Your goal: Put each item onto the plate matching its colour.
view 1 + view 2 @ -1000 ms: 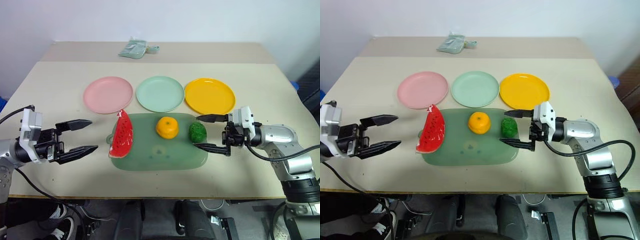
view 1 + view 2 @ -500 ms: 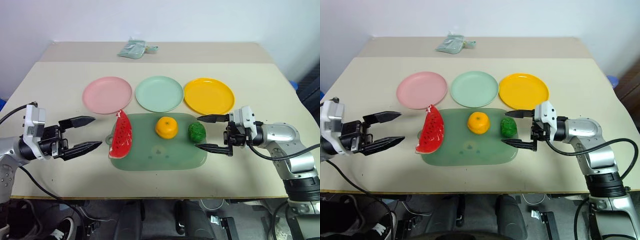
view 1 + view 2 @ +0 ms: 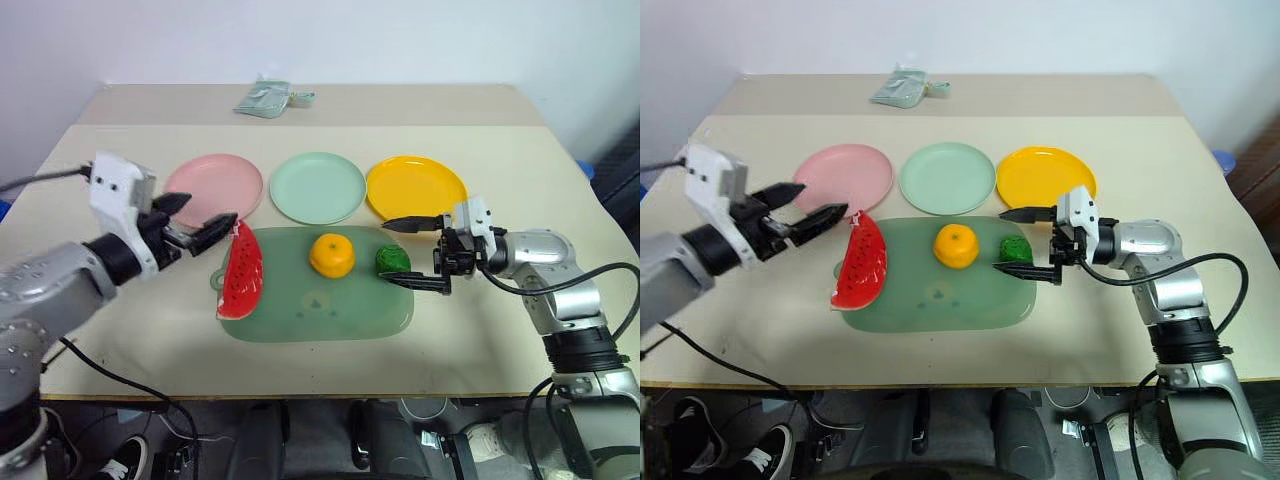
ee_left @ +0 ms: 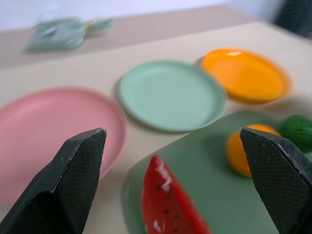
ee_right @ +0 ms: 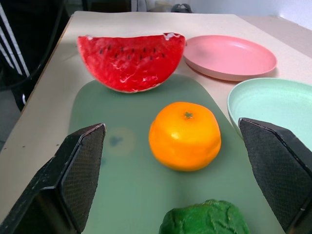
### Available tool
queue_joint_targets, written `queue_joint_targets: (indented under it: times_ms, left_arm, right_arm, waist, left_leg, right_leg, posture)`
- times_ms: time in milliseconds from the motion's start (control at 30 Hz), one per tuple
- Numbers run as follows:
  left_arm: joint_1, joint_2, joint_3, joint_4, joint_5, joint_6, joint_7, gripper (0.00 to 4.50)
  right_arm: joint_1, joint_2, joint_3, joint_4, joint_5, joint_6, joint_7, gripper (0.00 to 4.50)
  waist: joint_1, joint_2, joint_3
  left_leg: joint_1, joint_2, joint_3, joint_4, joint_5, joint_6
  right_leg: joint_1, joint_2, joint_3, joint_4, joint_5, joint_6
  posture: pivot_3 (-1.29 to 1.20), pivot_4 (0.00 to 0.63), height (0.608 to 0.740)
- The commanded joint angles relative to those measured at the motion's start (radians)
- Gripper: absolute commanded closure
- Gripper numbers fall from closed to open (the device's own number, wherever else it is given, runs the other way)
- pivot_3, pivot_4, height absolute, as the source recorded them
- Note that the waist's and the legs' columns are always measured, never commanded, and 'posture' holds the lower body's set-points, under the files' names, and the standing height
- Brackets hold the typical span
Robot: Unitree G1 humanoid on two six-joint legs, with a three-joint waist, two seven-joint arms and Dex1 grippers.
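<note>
Head view: on the table (image 3: pixel 560 180), pink plate (image 3: pixel 212 186), mint plate (image 3: pixel 318 187) and orange plate (image 3: pixel 415 188) line the mat's (image 3: pixel 330 320) far edge. Melon (image 3: pixel 243 273), orange (image 3: pixel 332 255) and lump (image 3: pixel 393 261) lie on the mat. Left gripper (image 3: pixel 203 213) is spread wide by the melon.

Right wrist view: right gripper (image 5: pixel 175 180), released, straddles the lump (image 5: pixel 204 218).

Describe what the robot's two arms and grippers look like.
Both arms are silver-grey metal with rounded segments and black cables trailing from them. Each wrist carries a white boxy module. The left gripper and right gripper each have two black, tapering fingers with finely textured inner pads.
</note>
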Motion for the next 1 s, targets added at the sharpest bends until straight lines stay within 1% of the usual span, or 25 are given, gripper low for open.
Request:
queue_joint_targets:
  times_ms: [33, 67, 200, 267, 333, 400, 500, 633, 700, 767, 833, 867, 933, 967, 1000]
  left_arm:
    - [0.017, -0.024, -0.053, -0.113, 0.075, 0.033, 0.177, 0.0]
    - [0.013, -0.043, -0.078, -0.137, 0.099, 0.047, 0.229, 0.0]
    - [-0.01, -0.08, -0.154, -0.144, 0.113, 0.088, 0.276, 0.0]
    - [-0.022, -0.129, -0.153, -0.123, 0.077, 0.152, 0.339, 0.0]
    - [-0.038, -0.156, -0.174, -0.108, 0.095, 0.174, 0.357, 0.0]
    - [-0.053, -0.221, -0.162, -0.074, 0.083, 0.194, 0.397, 0.0]
    - [-0.078, -0.266, -0.157, -0.044, 0.074, 0.242, 0.421, 0.0]
    - [-0.082, -0.279, -0.192, -0.031, 0.112, 0.284, 0.417, 0.0]
    - [-0.079, -0.269, -0.212, -0.032, 0.136, 0.294, 0.406, 0.0]
    - [-0.07, -0.282, -0.211, -0.03, 0.146, 0.303, 0.4, 0.0]
    - [-0.065, -0.279, -0.237, -0.025, 0.168, 0.301, 0.378, 0.55]
    - [-0.063, -0.279, -0.246, -0.023, 0.177, 0.298, 0.368, 0.9]
    - [-0.067, -0.272, -0.264, -0.02, 0.2, 0.289, 0.343, 1.79]
    - [-0.07, -0.265, -0.272, -0.022, 0.212, 0.286, 0.331, 2.37]
    - [-0.074, -0.264, -0.276, -0.022, 0.222, 0.286, 0.324, 2.82]
  right_arm:
    - [-0.013, -0.001, -0.014, -0.019, 0.007, -0.013, 0.014, 0.04]
    - [-0.009, -0.003, -0.017, -0.02, 0.006, -0.012, 0.016, 0.04]
    - [-0.009, -0.001, -0.015, -0.022, -0.002, -0.01, 0.013, 0.04]
    - [-0.003, -0.001, -0.018, -0.032, -0.005, -0.013, 0.005, 0.04]
    - [0.006, -0.002, -0.021, -0.045, -0.004, -0.012, -0.003, 0.04]
    - [0.015, -0.002, -0.025, -0.059, -0.002, -0.009, -0.013, 0.04]
    - [0.026, -0.005, -0.028, -0.075, 0.0, -0.006, -0.024, 0.04]
    - [0.046, -0.015, -0.033, -0.09, -0.002, -0.006, -0.034, 0.04]
    - [0.052, -0.018, -0.036, -0.096, -0.002, -0.005, -0.04, 0.04]
    - [0.056, -0.021, -0.037, -0.103, 0.0, -0.003, -0.045, 0.04]
    - [0.055, -0.022, -0.038, -0.099, -0.004, -0.007, -0.049, 0.0]
    - [0.055, -0.023, -0.037, -0.099, -0.005, -0.009, -0.051, 0.0]
    - [0.054, -0.023, -0.037, -0.096, -0.004, -0.011, -0.053, 0.0]
    - [0.054, -0.023, -0.037, -0.095, -0.004, -0.011, -0.054, 0.0]
    - [0.053, -0.023, -0.037, -0.093, -0.005, -0.012, -0.054, 0.0]
  waist:
    - [0.001, 0.0, 0.0]
    - [0.003, 0.0, 0.0]
    - [0.007, 0.0, 0.0]
    - [0.005, 0.0, 0.0]
    - [0.005, 0.0, 0.0]
    - [0.005, 0.0, 0.0]
    - [0.005, -0.001, 0.0]
    - [0.005, -0.001, 0.0]
    - [0.005, -0.001, 0.0]
    - [0.005, -0.001, 0.0]
    - [0.005, -0.001, 0.0]
    - [0.006, -0.001, 0.0]
    - [0.006, -0.001, 0.0]
    - [0.006, -0.001, 0.0]
    - [0.006, -0.001, 0.0]
  left_leg:
    - [0.0, 0.0, 0.0, 0.0, 0.0, 0.0]
    - [0.0, 0.0, 0.0, 0.0, 0.0, 0.0]
    - [0.0, -0.001, -0.001, 0.001, 0.0, 0.0]
    - [0.001, -0.001, -0.001, 0.001, 0.0, 0.0]
    - [0.001, -0.001, -0.001, 0.001, 0.0, 0.0]
    - [0.001, -0.001, -0.001, 0.001, 0.0, 0.0]
    - [0.001, -0.001, -0.001, 0.002, 0.0, 0.0]
    - [0.001, -0.001, -0.001, 0.002, 0.0, 0.0]
    - [0.001, -0.001, -0.001, 0.002, 0.0, 0.0]
    - [0.001, -0.001, -0.001, 0.002, 0.0, 0.0]
    - [0.001, -0.001, -0.001, 0.002, 0.0, 0.0]
    - [0.001, -0.001, -0.001, 0.002, 0.0, 0.0]
    - [0.001, -0.001, -0.001, 0.002, 0.0, 0.0]
    - [0.001, -0.001, -0.001, 0.002, 0.0, 0.0]
    - [0.002, -0.001, -0.001, 0.002, 0.0, 0.0]
  right_leg:
    - [0.0, 0.0, 0.0, 0.0, 0.0, 0.0]
    - [0.0, 0.0, 0.0, 0.0, 0.0, 0.0]
    - [0.002, 0.0, 0.0, 0.0, 0.0, 0.0]
    - [0.002, 0.0, 0.0, 0.0, 0.0, 0.0]
    - [0.002, 0.0, 0.0, 0.0, 0.0, 0.0]
    - [0.002, 0.0, 0.0, 0.0, 0.0, 0.0]
    - [0.003, 0.0, 0.0, 0.0, 0.0, 0.0]
    - [0.003, 0.0, 0.0, 0.0, 0.0, 0.0]
    - [0.003, 0.0, 0.0, 0.0, 0.0, 0.0]
    - [0.003, 0.0, 0.0, 0.0, 0.0, 0.0]
    - [0.003, 0.0, 0.0, 0.0, 0.0, 0.0]
    - [0.003, 0.0, 0.0, 0.0, 0.0, 0.0]
    - [0.003, 0.0, 0.0, 0.0, 0.0, 0.0]
    - [0.003, 0.0, 0.0, -0.001, 0.0, 0.0]
    - [0.003, 0.0, 0.0, -0.001, 0.0, 0.0]
  posture:
    - [0.0, 0.15, 0.74]
    - [0.0, 0.15, 0.74]
    - [0.0, 0.15, 0.74]
    - [0.0, 0.15, 0.74]
    - [0.0, 0.15, 0.74]
    - [0.0, 0.15, 0.74]
    - [0.0, 0.15, 0.74]
    - [0.0, 0.15, 0.74]
    - [0.0, 0.15, 0.74]
    - [0.0, 0.15, 0.74]
    - [0.0, 0.15, 0.74]
    - [0.0, 0.15, 0.74]
    - [0.0, 0.15, 0.74]
    - [0.0, 0.15, 0.74]
    - [0.0, 0.15, 0.74]
